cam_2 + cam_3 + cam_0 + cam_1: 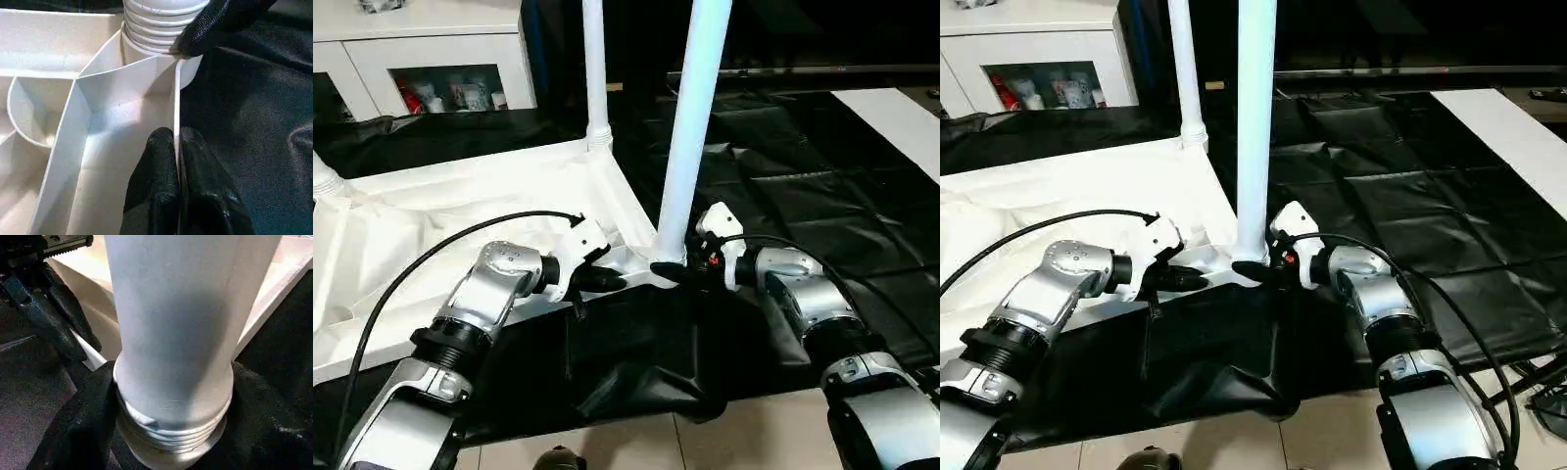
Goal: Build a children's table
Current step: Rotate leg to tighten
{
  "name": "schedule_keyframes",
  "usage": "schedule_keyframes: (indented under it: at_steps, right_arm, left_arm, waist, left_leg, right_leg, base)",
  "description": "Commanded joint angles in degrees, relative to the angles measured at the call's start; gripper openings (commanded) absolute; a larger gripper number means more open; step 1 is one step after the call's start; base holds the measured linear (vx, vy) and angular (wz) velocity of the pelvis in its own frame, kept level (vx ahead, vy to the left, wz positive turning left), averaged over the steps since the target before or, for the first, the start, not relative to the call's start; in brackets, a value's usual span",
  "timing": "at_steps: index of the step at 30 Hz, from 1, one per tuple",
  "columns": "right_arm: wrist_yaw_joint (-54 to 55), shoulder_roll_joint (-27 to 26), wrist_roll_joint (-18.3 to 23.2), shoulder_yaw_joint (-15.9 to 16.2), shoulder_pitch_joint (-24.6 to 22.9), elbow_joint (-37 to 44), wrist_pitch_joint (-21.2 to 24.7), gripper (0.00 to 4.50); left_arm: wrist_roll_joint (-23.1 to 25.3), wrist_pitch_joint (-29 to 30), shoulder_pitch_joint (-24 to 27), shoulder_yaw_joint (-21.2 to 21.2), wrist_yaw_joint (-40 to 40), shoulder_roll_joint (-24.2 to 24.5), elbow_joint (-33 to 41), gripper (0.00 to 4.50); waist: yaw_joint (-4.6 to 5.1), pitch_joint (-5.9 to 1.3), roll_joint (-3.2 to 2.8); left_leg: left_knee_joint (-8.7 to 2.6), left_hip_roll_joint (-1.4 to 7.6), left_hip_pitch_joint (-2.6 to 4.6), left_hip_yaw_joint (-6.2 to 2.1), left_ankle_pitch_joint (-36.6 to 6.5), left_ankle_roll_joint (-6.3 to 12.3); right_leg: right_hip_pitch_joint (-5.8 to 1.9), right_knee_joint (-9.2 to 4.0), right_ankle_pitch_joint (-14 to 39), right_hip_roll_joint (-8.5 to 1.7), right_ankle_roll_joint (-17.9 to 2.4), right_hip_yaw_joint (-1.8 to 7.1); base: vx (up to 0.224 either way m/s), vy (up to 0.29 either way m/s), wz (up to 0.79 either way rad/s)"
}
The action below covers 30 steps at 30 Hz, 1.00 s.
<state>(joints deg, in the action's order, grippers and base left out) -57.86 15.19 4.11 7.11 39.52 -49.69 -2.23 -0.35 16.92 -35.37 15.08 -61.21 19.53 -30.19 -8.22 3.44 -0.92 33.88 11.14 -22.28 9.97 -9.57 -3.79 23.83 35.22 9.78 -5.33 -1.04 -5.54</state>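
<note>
The tabletop (460, 211) lies underside up across the left half of the head view, on the black-draped table (822, 196); thin ribs cross its white plastic and a round socket sits at each visible corner. It looks light and stiff, though the ribs and rim are thin enough to flex, so the rim wall near a corner seems the best hold. The left gripper (607, 279) is pinched together on that rim wall, just left of the near corner. A leg (690, 127) stands upright in that corner socket at centre frame, a smooth, tapered, probably slippery tube with a threaded collar at its base. The right gripper (171, 431) straddles that collar, fingers (83, 426) against both sides. Another leg (595, 69) stands in the far corner.
</note>
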Motion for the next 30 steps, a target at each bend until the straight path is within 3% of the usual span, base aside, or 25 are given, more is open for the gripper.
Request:
schedule_keyframes:
  at_steps: [1,5,12,14,16,17,19,21,25,27,30]
  right_arm:
    - [-0.32,-0.52,-0.10,-0.17,1.18,-0.31,-0.79,2.76]
    - [-0.15,-0.83,-0.20,-0.02,0.88,-0.64,-1.30,2.75]
    - [9.92,-4.07,-0.48,-2.16,0.95,-4.73,-1.31,2.75]
    - [20.90,-8.04,0.69,-5.19,1.77,-7.41,0.24,2.74]
    - [28.01,-9.94,0.92,-6.71,2.59,-9.19,0.81,2.74]
    - [28.24,-10.00,0.93,-6.76,2.62,-9.26,0.83,2.74]
    - [39.28,-13.38,2.43,-9.98,4.89,-12.88,1.01,2.74]
    - [43.15,-14.52,2.79,-11.02,5.93,-14.21,0.83,2.74]
    - [46.89,-16.37,1.89,-11.88,8.12,-15.99,-0.39,2.74]
    - [46.19,-16.64,2.23,-12.30,8.31,-15.83,-0.98,2.74]
    - [46.88,-16.68,1.87,-12.52,8.62,-16.41,-1.88,2.74]
  left_arm:
    - [-3.58,-1.60,-0.32,-1.54,-1.87,-1.03,3.79,0.00]
    - [-3.65,-1.43,-0.30,-1.64,-1.75,-1.14,3.69,0.00]
    - [-2.91,-2.02,-2.18,-3.69,5.49,-4.57,-0.96,0.00]
    - [-1.75,-2.47,-4.88,-4.87,12.66,-8.12,-6.20,0.00]
    - [-1.42,-2.34,-6.12,-5.19,15.39,-9.84,-8.45,0.00]
    - [-1.41,-2.33,-6.16,-5.21,15.48,-9.90,-8.52,0.00]
    - [-2.01,-1.88,-8.33,-6.94,21.47,-13.86,-12.45,0.00]
    - [-2.38,-1.94,-9.02,-7.66,23.62,-15.28,-13.81,0.00]
    - [-2.45,-3.63,-9.70,-9.02,26.52,-17.19,-16.22,0.00]
    - [-2.25,-3.84,-9.35,-8.98,26.58,-17.11,-16.10,0.00]
    - [-1.52,-4.37,-9.24,-9.05,26.68,-16.87,-16.63,0.00]
  waist:
    - [0.22,-4.72,0.63]
    - [0.24,-4.70,0.67]
    - [0.61,-4.67,0.82]
    - [0.83,-4.57,0.65]
    - [0.85,-4.60,0.55]
    - [0.93,-4.65,0.57]
    - [1.36,-4.76,0.42]
    - [1.59,-4.89,0.47]
    - [1.57,-4.97,0.64]
    - [1.55,-4.88,0.96]
    - [1.48,-4.79,0.77]
  left_leg:
    - [-3.33,2.20,0.91,-0.27,-7.98,4.25]
    - [-3.30,2.18,0.92,-0.25,-8.02,4.37]
    - [-3.45,2.01,1.00,-0.30,-8.51,3.36]
    - [-3.48,1.92,1.18,-0.20,-8.94,3.17]
    - [-3.66,1.90,1.16,-0.40,-9.30,1.93]
    - [-3.63,1.87,1.15,-0.34,-9.29,1.84]
    - [-3.63,1.80,1.11,-0.36,-8.34,1.63]
    - [-3.48,1.63,1.06,-0.28,-7.64,1.72]
    - [-3.31,1.62,0.89,-0.23,-6.97,3.85]
    - [-3.34,1.64,0.88,-0.18,-7.30,4.41]
    - [-3.40,1.72,0.94,-0.20,-7.83,4.43]
  right_leg:
    - [-3.56,-3.43,8.94,-3.60,-13.30,2.91]
    - [-3.53,-3.43,8.97,-3.59,-13.45,2.90]
    - [-3.61,-3.61,10.40,-3.63,-12.89,2.99]
    - [-3.32,-3.86,11.01,-3.55,-12.73,3.11]
    - [-3.53,-3.95,12.55,-3.77,-12.04,3.03]
    - [-3.51,-3.97,12.31,-3.72,-11.96,3.06]
    - [-3.47,-3.80,10.07,-3.63,-12.34,3.06]
    - [-3.52,-3.60,8.32,-3.53,-12.77,3.06]
    - [-3.82,-3.44,5.60,-3.60,-13.39,2.94]
    - [-3.86,-3.62,6.32,-3.65,-13.15,2.89]
    - [-3.79,-3.78,8.07,-3.74,-12.82,2.92]
  base:
    - [0.000,0.000,0.00]
    - [0.000,0.000,0.00]
    - [0.000,0.000,0.00]
    - [0.000,0.000,0.00]
    - [0.000,0.000,0.00]
    - [0.000,0.000,0.00]
    - [0.000,0.000,0.00]
    - [0.000,0.000,0.00]
    - [0.000,0.000,0.00]
    - [0.000,0.000,0.00]
    - [0.000,0.000,0.00]
